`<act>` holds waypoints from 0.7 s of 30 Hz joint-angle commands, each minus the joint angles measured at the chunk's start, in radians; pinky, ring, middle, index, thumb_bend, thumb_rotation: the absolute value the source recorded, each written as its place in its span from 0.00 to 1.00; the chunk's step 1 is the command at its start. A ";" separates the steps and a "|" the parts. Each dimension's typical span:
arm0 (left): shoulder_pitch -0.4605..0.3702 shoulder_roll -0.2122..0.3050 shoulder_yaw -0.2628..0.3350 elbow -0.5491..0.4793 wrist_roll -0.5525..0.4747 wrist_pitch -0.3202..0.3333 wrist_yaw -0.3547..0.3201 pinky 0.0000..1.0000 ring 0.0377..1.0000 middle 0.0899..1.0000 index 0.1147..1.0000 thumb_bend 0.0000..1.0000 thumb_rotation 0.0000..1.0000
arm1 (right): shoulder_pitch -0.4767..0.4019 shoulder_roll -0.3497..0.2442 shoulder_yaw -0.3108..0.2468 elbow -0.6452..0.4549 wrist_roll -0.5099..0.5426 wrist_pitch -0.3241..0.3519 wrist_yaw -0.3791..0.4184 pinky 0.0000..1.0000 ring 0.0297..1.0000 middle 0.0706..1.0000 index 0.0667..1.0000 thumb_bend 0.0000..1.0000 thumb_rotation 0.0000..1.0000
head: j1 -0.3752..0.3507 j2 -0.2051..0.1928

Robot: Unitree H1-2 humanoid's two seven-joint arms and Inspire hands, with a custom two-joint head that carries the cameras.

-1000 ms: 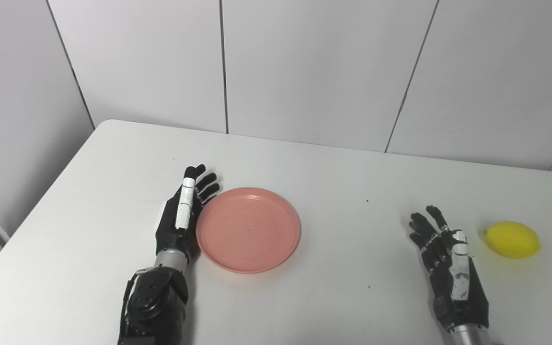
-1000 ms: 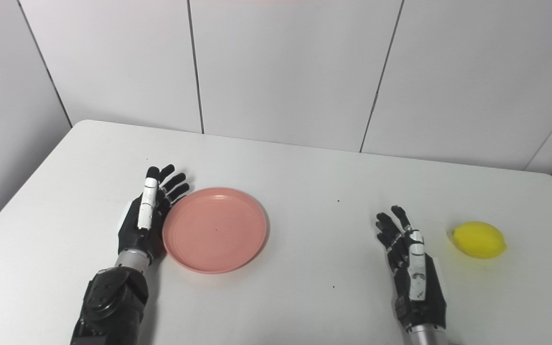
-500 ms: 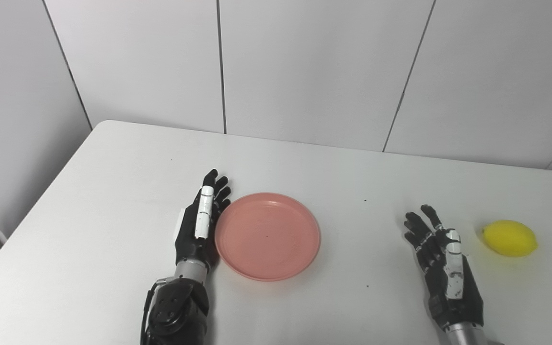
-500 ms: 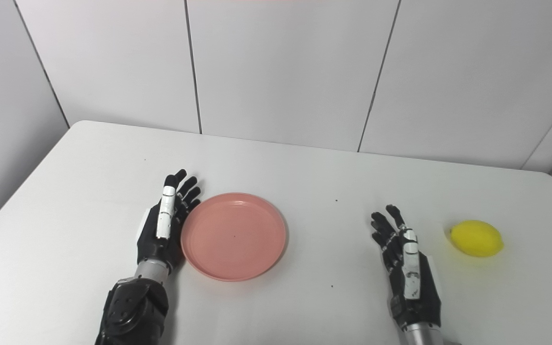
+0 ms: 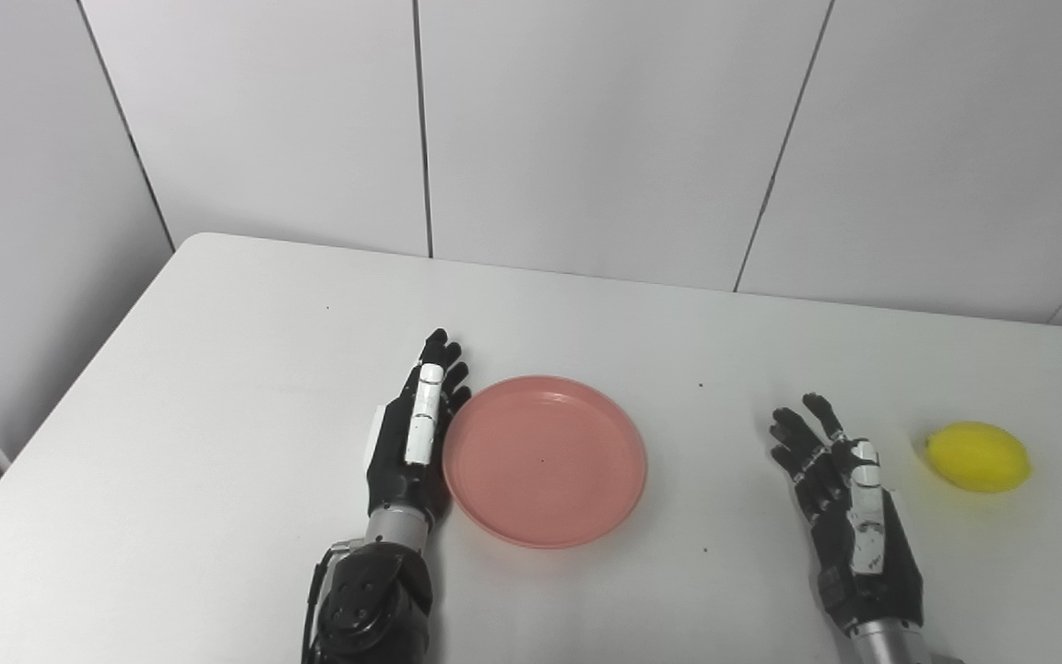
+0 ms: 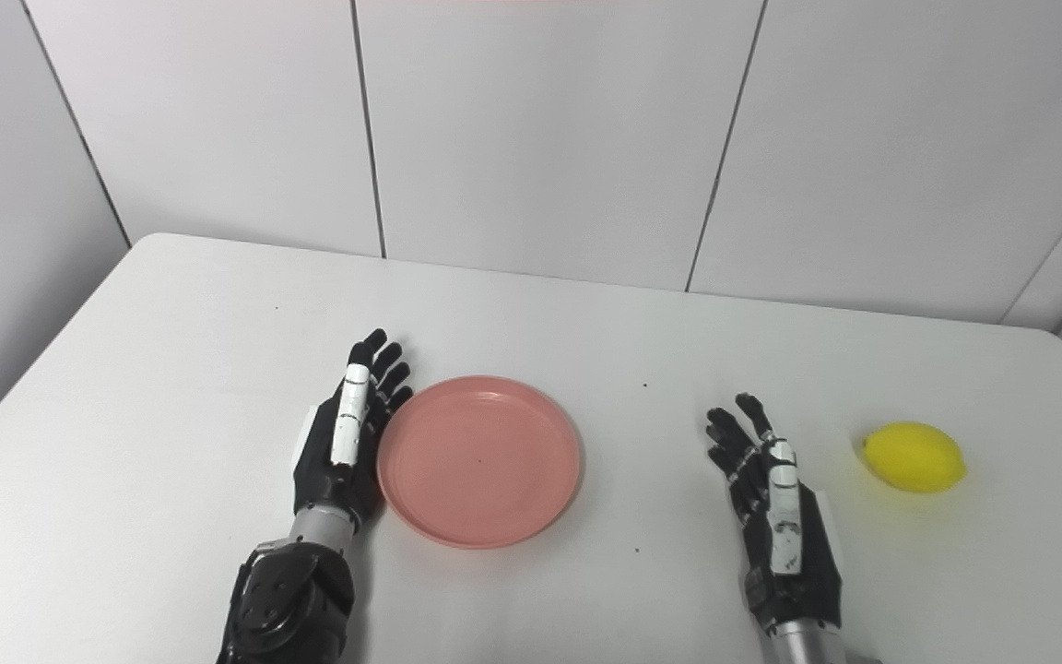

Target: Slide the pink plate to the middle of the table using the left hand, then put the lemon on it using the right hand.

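Observation:
A round pink plate (image 5: 545, 458) lies flat on the white table (image 5: 218, 369), a little left of its middle. My left hand (image 5: 411, 441) stands on edge with straight fingers, pressed against the plate's left rim, open and holding nothing. A yellow lemon (image 5: 979, 456) rests near the table's right side. My right hand (image 5: 843, 507) hovers open with fingers spread, just left of the lemon and apart from it.
White wall panels (image 5: 586, 138) rise behind the table's far edge. The table's right corner (image 6: 1061, 346) lies close behind the lemon. A few small dark specks dot the tabletop (image 5: 700, 385).
My left hand has pushed the pink plate to the right, toward the table's middle. The right hand and the lemon have stayed in place.

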 commanded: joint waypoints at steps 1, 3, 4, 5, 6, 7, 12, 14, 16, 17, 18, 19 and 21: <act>-0.012 -0.017 -0.011 0.011 -0.010 -0.009 -0.013 1.00 0.97 0.96 0.93 0.66 0.85 | 0.038 0.026 0.015 0.026 0.002 0.022 -0.002 0.93 0.89 0.83 0.90 0.71 1.00 | -0.005 0.002; -0.014 -0.020 -0.013 0.011 -0.014 -0.009 -0.013 1.00 0.97 0.96 0.94 0.67 0.84 | 0.039 0.027 0.018 0.023 -0.001 0.023 -0.003 0.93 0.89 0.84 0.90 0.71 1.00 | -0.014 0.004; -0.014 -0.023 -0.014 0.010 -0.015 -0.007 -0.011 1.00 0.97 0.96 0.94 0.66 0.84 | 0.039 0.026 0.019 0.023 -0.002 0.022 -0.003 0.93 0.89 0.84 0.90 0.71 1.00 | -0.014 0.004; -0.014 -0.024 -0.013 0.008 -0.016 -0.004 -0.010 1.00 0.97 0.96 0.94 0.66 0.84 | 0.039 0.028 0.020 0.022 -0.004 0.023 -0.004 0.93 0.89 0.84 0.90 0.71 1.00 | -0.031 0.007; -0.015 -0.027 -0.014 0.007 -0.018 0.001 -0.010 1.00 0.97 0.96 0.93 0.65 0.84 | 0.039 0.031 0.021 0.020 -0.004 0.026 -0.006 0.93 0.89 0.84 0.90 0.71 1.00 | -0.033 0.007; -0.015 -0.027 -0.013 0.006 -0.024 0.006 -0.014 1.00 0.97 0.96 0.93 0.66 0.84 | 0.039 0.034 0.022 0.018 -0.006 0.029 -0.010 0.93 0.88 0.83 0.89 0.71 1.00 | -0.051 0.009; -0.018 -0.021 -0.019 0.009 -0.045 0.004 -0.033 1.00 0.98 0.97 0.94 0.68 0.84 | 0.041 0.054 0.034 -0.003 -0.030 0.052 -0.035 0.92 0.88 0.82 0.89 0.70 1.00 | -0.085 0.014; -0.017 -0.023 -0.017 0.002 -0.050 0.013 -0.028 1.00 0.98 0.97 0.94 0.68 0.83 | 0.041 0.059 0.037 -0.004 -0.034 0.052 -0.039 0.93 0.88 0.82 0.90 0.69 1.00 | -0.094 0.015; -0.018 -0.021 -0.016 -0.003 -0.054 0.023 -0.025 1.00 0.97 0.96 0.93 0.66 0.82 | 0.038 0.066 0.036 0.001 -0.035 0.047 -0.042 0.92 0.87 0.82 0.89 0.68 1.00 | -0.102 0.016; -0.018 -0.020 -0.015 -0.006 -0.058 0.026 -0.026 1.00 0.96 0.95 0.93 0.65 0.82 | 0.036 0.070 0.037 0.003 -0.035 0.045 -0.044 0.92 0.87 0.81 0.89 0.69 1.00 | -0.111 0.018; -0.018 -0.018 -0.014 -0.007 -0.061 0.028 -0.028 1.00 0.96 0.95 0.93 0.65 0.81 | 0.036 0.072 0.037 0.004 -0.036 0.045 -0.045 0.92 0.87 0.81 0.89 0.69 1.00 | -0.112 0.018; -0.017 -0.018 -0.013 -0.008 -0.064 0.029 -0.029 1.00 0.96 0.95 0.93 0.65 0.81 | 0.035 0.074 0.038 0.006 -0.036 0.045 -0.045 0.92 0.87 0.81 0.89 0.69 1.00 | -0.119 0.019; -0.017 -0.015 -0.011 -0.011 -0.067 0.032 -0.032 1.00 0.96 0.95 0.93 0.64 0.81 | 0.033 0.077 0.040 0.007 -0.040 0.046 -0.047 0.91 0.86 0.81 0.88 0.71 0.99 | -0.135 0.022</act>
